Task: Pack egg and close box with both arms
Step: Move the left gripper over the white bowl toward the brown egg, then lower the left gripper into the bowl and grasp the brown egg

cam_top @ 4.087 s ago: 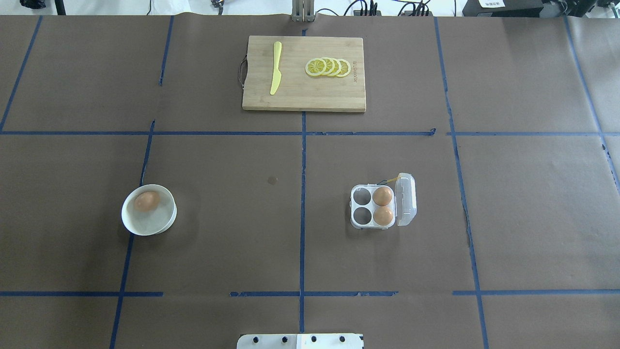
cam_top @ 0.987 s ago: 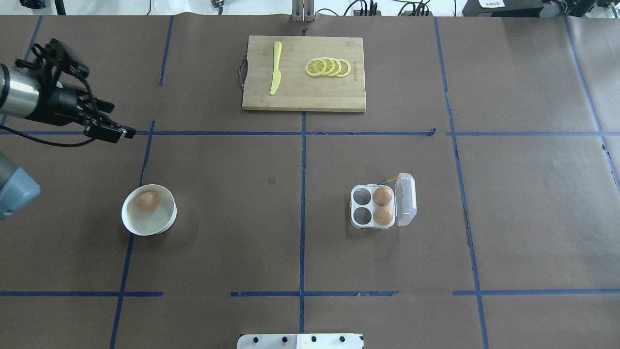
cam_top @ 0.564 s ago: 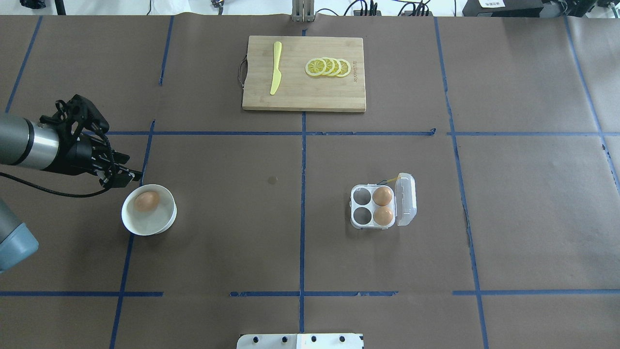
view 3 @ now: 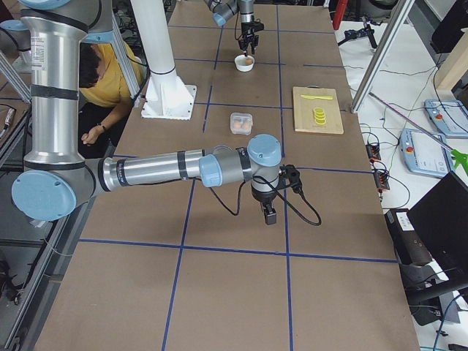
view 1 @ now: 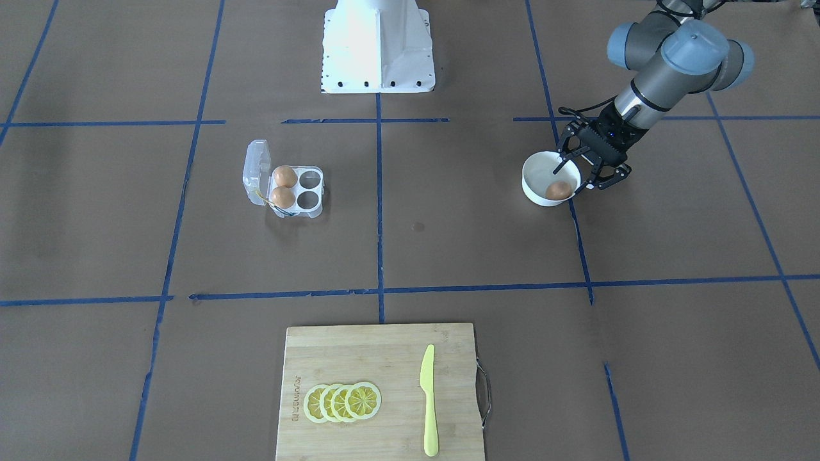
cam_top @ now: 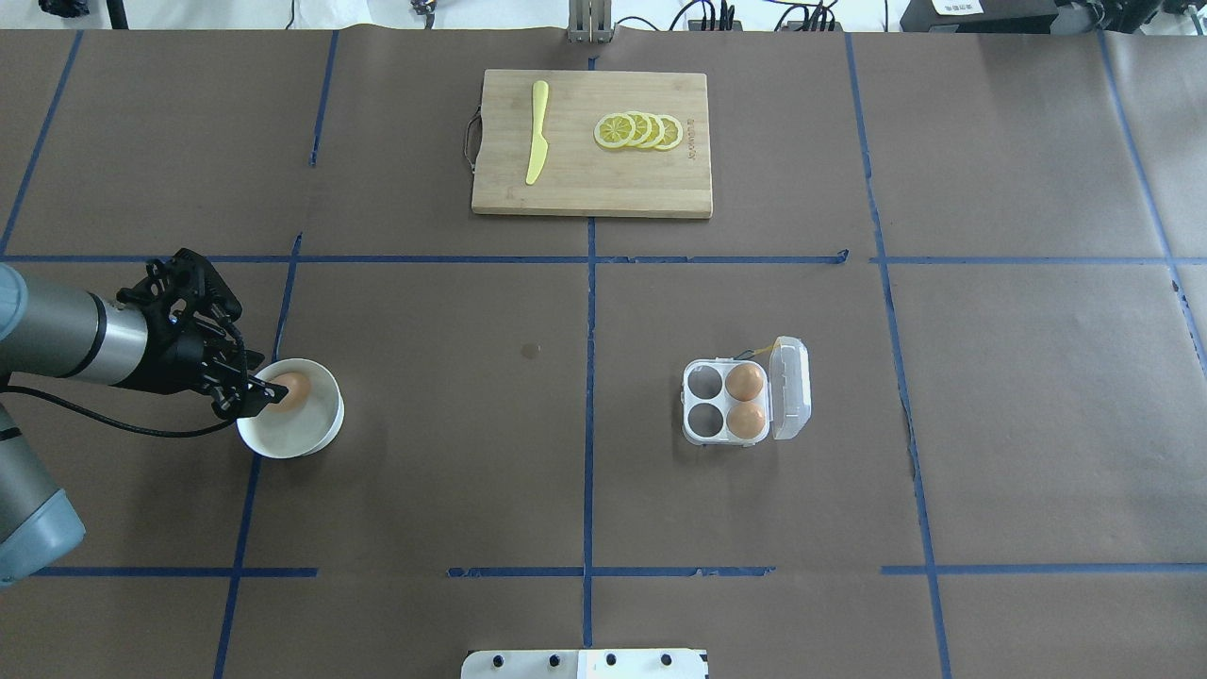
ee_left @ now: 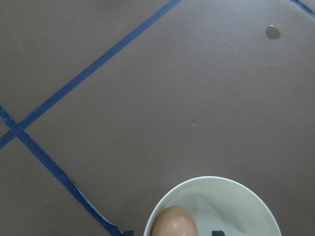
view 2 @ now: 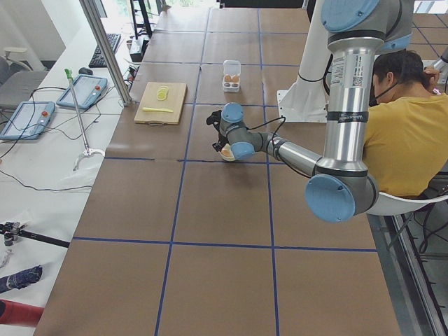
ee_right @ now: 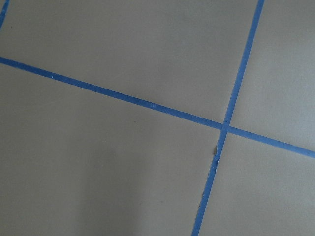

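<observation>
Egg (cam_top: 290, 390) is lying in the bowl (cam_top: 316, 439) on the counter, and your left fingers (view 1: 562, 163) are straddling it, open. You are facing a gentle squeeze, then a carry to the box (cam_top: 704, 402). Right fingers (view 3: 269, 215): empty; open or closed, cannot tell.

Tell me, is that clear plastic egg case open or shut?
Open. The small clear plastic egg case has its see-through lid swung aside, leaving two orange-brown eggs and two empty cups uncovered.

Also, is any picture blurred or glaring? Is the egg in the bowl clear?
Overhead view: sharp, even light, soft shadow beside the bowl. Left wrist view: sharp, but the egg cut by the bottom edge. Right wrist view: paler, only table and tape.
</observation>
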You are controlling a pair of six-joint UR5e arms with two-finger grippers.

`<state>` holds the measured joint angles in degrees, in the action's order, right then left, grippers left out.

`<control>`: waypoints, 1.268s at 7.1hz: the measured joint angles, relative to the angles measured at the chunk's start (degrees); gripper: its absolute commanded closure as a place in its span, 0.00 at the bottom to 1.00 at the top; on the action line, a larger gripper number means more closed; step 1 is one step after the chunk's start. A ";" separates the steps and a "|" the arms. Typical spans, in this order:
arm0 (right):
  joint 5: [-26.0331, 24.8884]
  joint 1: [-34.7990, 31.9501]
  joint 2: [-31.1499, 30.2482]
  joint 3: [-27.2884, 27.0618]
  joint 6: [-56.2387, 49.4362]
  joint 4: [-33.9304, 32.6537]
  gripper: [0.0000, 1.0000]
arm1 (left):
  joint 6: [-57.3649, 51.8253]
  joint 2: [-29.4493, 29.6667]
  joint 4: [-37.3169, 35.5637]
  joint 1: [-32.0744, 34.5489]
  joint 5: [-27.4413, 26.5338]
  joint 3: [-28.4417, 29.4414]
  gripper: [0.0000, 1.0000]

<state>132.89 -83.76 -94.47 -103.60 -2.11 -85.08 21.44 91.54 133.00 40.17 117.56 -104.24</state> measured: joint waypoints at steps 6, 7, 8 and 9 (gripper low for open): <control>0.00 0.00 -0.01 0.07 -0.09 0.06 0.00 | 0.17 1.99 0.16 -2.46 -2.29 3.06 0.38; 0.00 0.00 -0.01 0.07 -0.09 0.06 0.00 | 0.18 2.03 0.23 -2.59 -2.34 3.39 0.38; 0.00 0.00 -0.04 0.10 -0.09 0.03 0.00 | 0.20 2.08 0.29 -2.91 -2.39 3.68 0.38; -0.02 0.00 -0.07 0.13 -0.09 0.01 0.00 | 0.24 2.21 0.32 -3.31 -2.66 3.93 0.38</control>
<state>132.87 -83.76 -94.54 -103.48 -2.20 -85.07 21.68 93.76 133.32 36.86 114.90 -100.32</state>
